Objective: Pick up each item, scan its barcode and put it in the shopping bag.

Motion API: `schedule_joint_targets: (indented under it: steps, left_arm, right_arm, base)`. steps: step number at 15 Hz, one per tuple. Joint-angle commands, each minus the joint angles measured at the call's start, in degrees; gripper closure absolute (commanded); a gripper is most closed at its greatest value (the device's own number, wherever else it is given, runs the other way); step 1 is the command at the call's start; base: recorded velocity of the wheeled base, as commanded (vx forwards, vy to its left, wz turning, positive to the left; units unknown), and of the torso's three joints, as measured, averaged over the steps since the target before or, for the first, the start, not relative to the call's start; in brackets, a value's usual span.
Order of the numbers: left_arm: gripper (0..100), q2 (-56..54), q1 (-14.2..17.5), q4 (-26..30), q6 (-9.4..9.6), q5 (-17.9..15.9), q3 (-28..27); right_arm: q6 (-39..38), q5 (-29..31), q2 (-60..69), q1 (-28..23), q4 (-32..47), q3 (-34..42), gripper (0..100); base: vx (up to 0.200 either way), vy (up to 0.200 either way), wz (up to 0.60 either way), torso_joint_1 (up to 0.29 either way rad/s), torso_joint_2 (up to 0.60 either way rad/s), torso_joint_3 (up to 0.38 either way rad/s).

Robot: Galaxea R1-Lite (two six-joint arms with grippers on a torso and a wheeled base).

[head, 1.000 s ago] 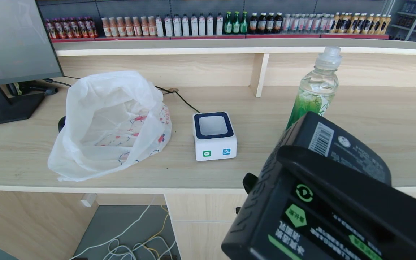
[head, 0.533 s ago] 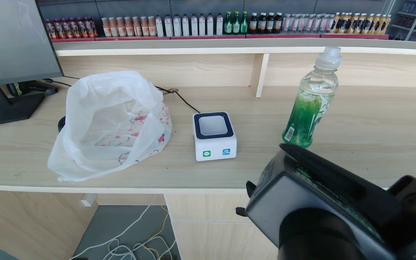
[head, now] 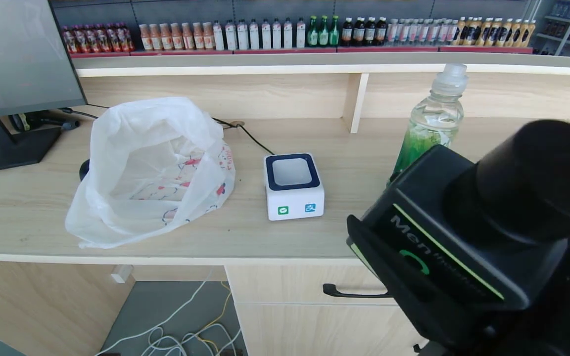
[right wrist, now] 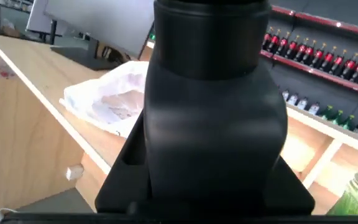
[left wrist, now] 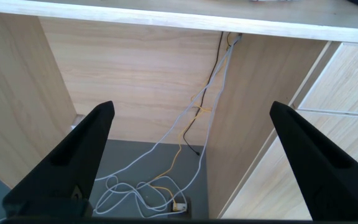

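counter [head: 354,232] bears shopping bag [head: 151,168]; right claw [head: 527,321] grips black bottle [head: 443,222]; left claw [left wrist: 191,109] gapes above floor cables [left wrist: 166,186].

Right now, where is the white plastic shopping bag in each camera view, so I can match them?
Head view: the white plastic shopping bag lies open on the light wooden counter, left of the white scanner box.
Left wrist view: grey cables under the counter; a pale scrap at its top edge may be the bag, too small to tell.
Right wrist view: bag on the counter, beyond the black container.
Shared landmark: the counter's front edge.
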State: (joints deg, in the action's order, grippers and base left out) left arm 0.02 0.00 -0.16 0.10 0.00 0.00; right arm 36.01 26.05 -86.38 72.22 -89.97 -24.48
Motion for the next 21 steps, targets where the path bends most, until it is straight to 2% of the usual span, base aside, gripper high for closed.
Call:
schedule_joint_targets:
  steps: [1,3,4,5,8,10,11,12,13,15,21]
  left_arm:
    - [0,-0.02,0.00,-0.02,-0.01,0.00,0.00]
    - [0,-0.02,0.00,-0.02,-0.01,0.00,0.00]
    - [0,-0.02,0.00,-0.11,-0.01,0.00,0.00]
    - [0,-0.02,0.00,-0.02,-0.01,0.00,0.00]
    - [0,-0.02,0.00,-0.02,-0.01,0.00,0.00]
    - [0,-0.02,0.00,-0.02,-0.01,0.00,0.00]
    - [0,-0.02,0.00,-0.02,-0.01,0.00,0.00]
    - [0,-0.02,0.00,-0.02,-0.01,0.00,0.00]
    - [0,-0.02,0.00,-0.02,-0.01,0.00,0.00]
    - [0,-0.02,0.00,-0.02,0.08,0.00,0.00]
    - [0,-0.02,0.00,-0.02,-0.10,0.00,0.00]
  right_arm:
    - [-8.24,2.95,-0.80,-2.52,-0.03,-1.98,100]
    - [-18.70,2.60,-0.45,-8.23,-0.03,0.48,100]
    - [-20.54,2.07,-0.01,-11.75,0.14,0.57,100]
    - [-24.76,1.99,0.43,-15.26,3.75,0.05,100]
    - [-35.48,1.63,-0.19,-28.10,6.56,-0.48,100]
    - [-40.49,-2.06,-0.63,-33.37,6.56,0.84,100]
    - [-40.93,-7.51,-0.54,-37.41,5.68,3.30,100]
    - [-40.32,-10.85,-0.63,-38.99,3.83,4.88,100]
    - [-38.65,-11.29,-0.63,-39.08,2.78,5.23,100]
    - [-36.19,-11.46,-0.80,-38.82,2.78,4.26,100]
    - [-36.19,-11.64,-1.95,-39.17,2.87,4.35,100]
  base:
    - [0.000,0.000,0.00,0.000,0.00,0.000]
    - [0.000,0.000,0.00,0.000,0.00,0.000]
    - [0.000,0.000,0.00,0.000,0.00,0.000]
    - [0.000,0.000,0.00,0.000,0.00,0.000]
    - [0.000,0.000,0.00,0.000,0.00,0.000]
    - [0.000,0.000,0.00,0.000,0.00,0.000]
    - [0.000,0.000,0.00,0.000,0.00,0.000]
    - [0.000,0.000,0.00,0.000,0.00,0.000]
    - [0.000,0.000,0.00,0.000,0.00,0.000]
    - [0.000,0.000,0.00,0.000,0.00,0.000]
    - [0.000,0.000,0.00,0.000,0.00,0.000]
